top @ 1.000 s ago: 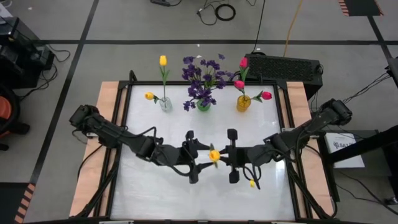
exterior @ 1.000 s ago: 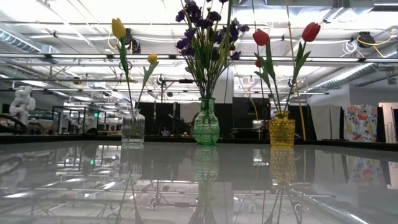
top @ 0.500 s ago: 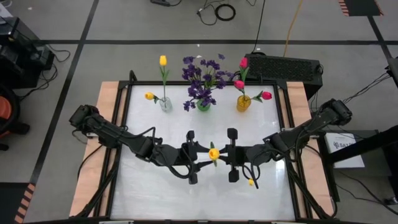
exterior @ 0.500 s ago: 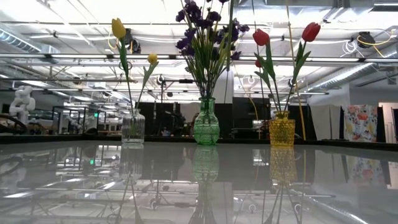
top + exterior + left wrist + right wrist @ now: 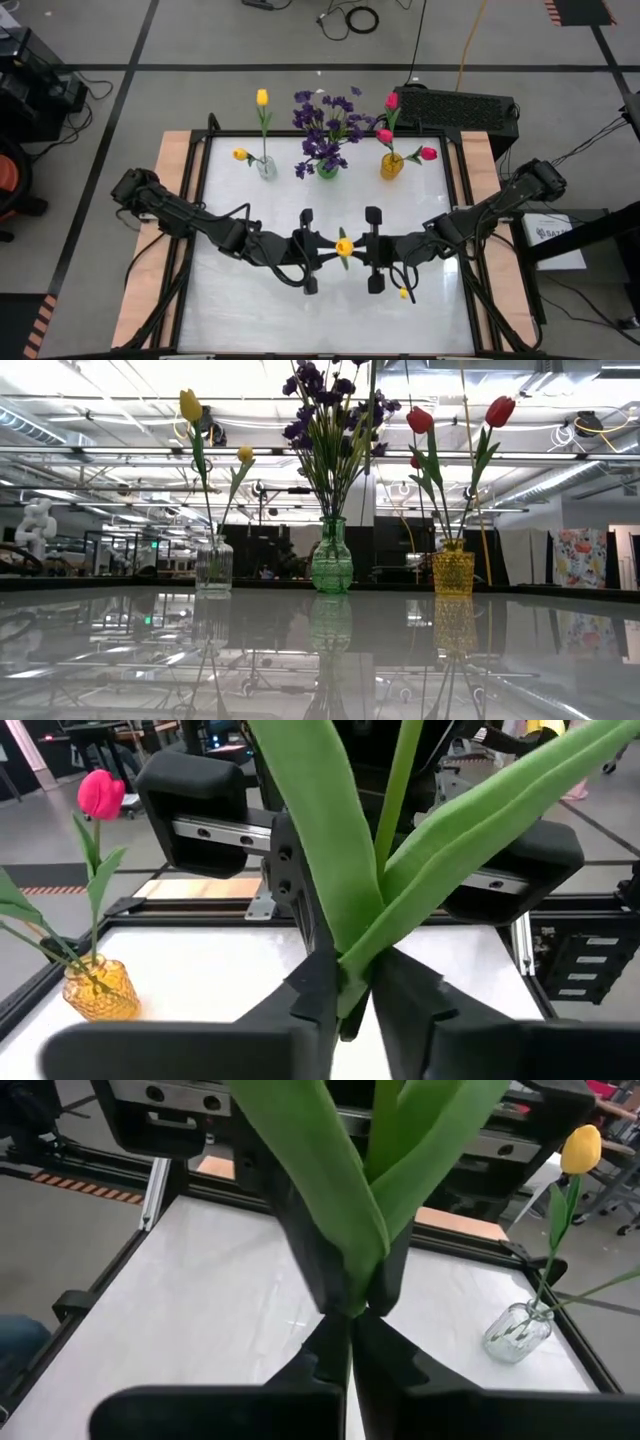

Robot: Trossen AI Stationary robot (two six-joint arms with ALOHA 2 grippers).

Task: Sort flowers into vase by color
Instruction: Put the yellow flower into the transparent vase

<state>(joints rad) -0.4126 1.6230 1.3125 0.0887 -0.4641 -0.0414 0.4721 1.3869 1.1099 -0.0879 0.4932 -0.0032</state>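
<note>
High view: three vases in a row at the table's (image 5: 420, 310) far edge. Clear vase (image 5: 266, 167) has 2 yellow tulips, green vase (image 5: 327, 170) has the purple bunch (image 5: 325, 125), amber vase (image 5: 391, 166) has 3 pink-red tulips. One more yellow tulip (image 5: 344, 246) sits mid-table, between the left gripper (image 5: 322, 254) and right gripper (image 5: 366, 250), which face each other. A small yellow bit (image 5: 404, 293) shows under the right arm; can't make out what it is.

Low view: same three vases; the arms and the held tulip don't show. Purple blossoms are cut off at the top edge, and only 2 red buds are clear there.

Left wrist view: left gripper's fingers (image 5: 318, 985) nearly together, pinching the stem (image 5: 352, 982) just below the leaves. Bud cut off at the top edge. Amber vase off to the side.

Right wrist view: right gripper's fingers (image 5: 388, 1275) pressed together on the same stem (image 5: 352, 1285) at the leaf base. Bud not visible. Clear vase beyond.
</note>
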